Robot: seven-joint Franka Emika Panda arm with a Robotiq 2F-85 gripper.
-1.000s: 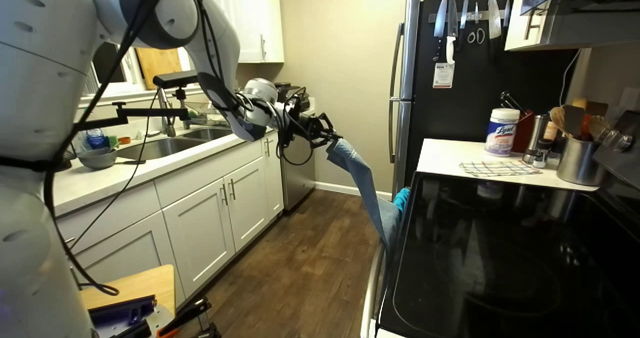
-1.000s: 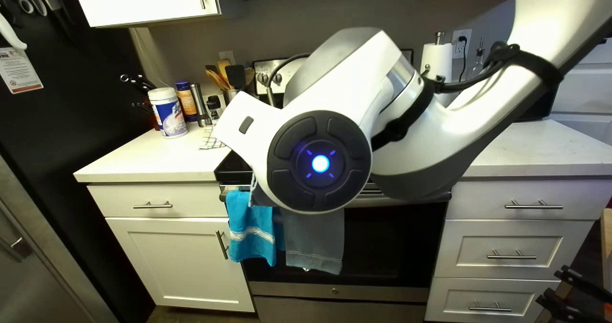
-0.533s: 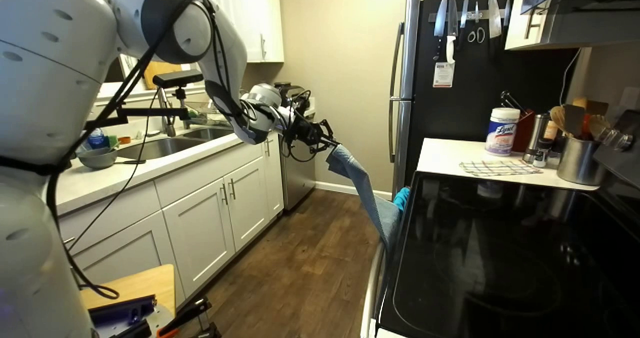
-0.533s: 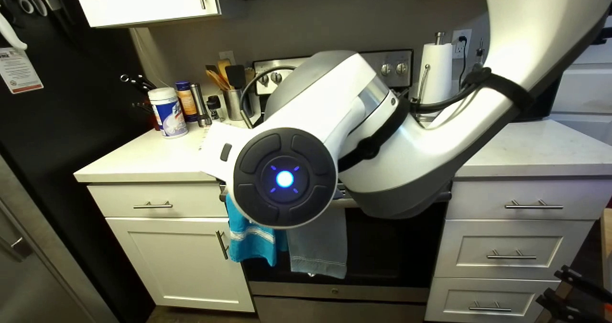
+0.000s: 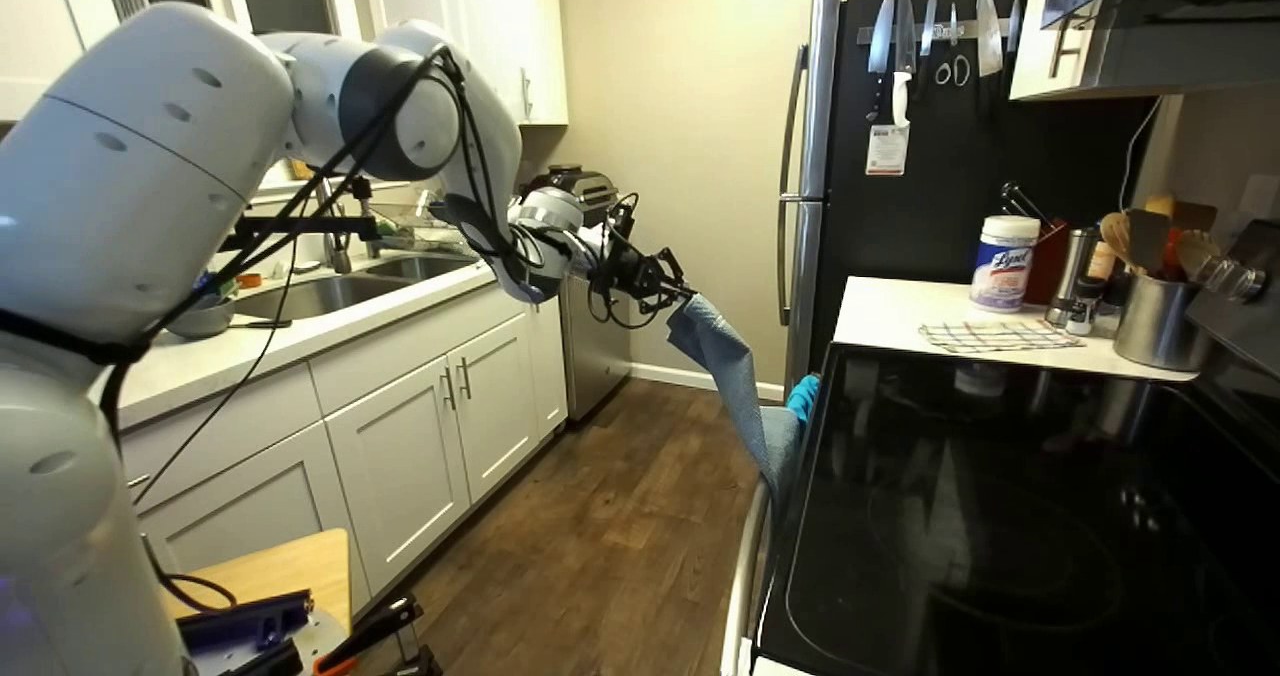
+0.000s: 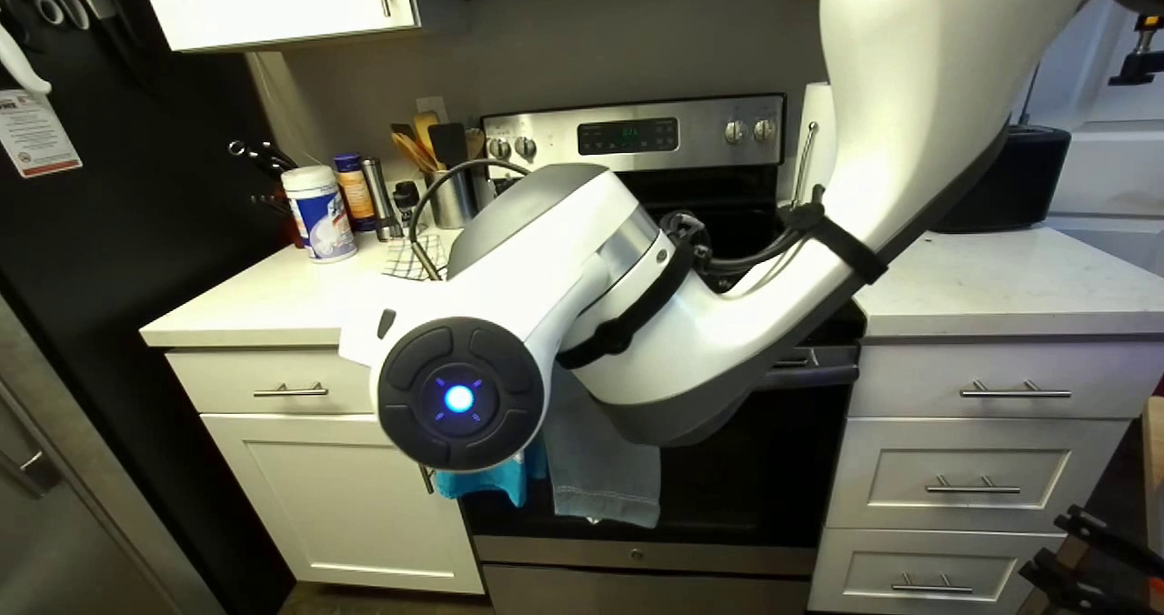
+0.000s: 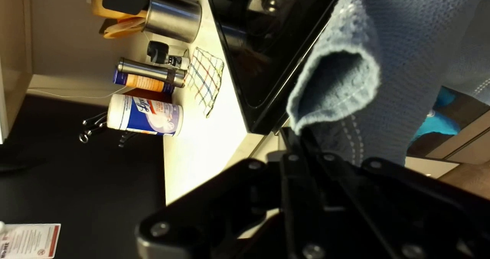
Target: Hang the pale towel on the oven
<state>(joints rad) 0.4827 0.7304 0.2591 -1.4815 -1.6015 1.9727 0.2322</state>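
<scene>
Jaws clenched on one end of the pale towel (image 5: 740, 386), I hold that end up at 10 o'clock from the oven (image 5: 950, 516) in an exterior view. From me the towel slopes toward 5 o'clock to the oven's front, and its far end (image 6: 605, 483) hangs before the black oven door (image 6: 746, 488). I judge the job more than half done: what is left is to lay my end by the handle (image 6: 814, 378) and let go. Whether the towel passes over or behind that handle I cannot tell; my own arm (image 6: 709, 351) hides the stretch.

At 9 o'clock of the hanging end, just beside it, is a teal cloth (image 6: 486, 483), which a hard tug might drag along. The end I hold is curled into a tube at 1 o'clock in the wrist view, so it may hang bunched. Beyond the oven, at 12 o'clock, the tabletop (image 5: 890, 306) carries a wipes tub (image 5: 1003, 266), a checked cloth (image 5: 1000, 337) and a utensil pot (image 5: 1160, 321), out of my way, I judge.
</scene>
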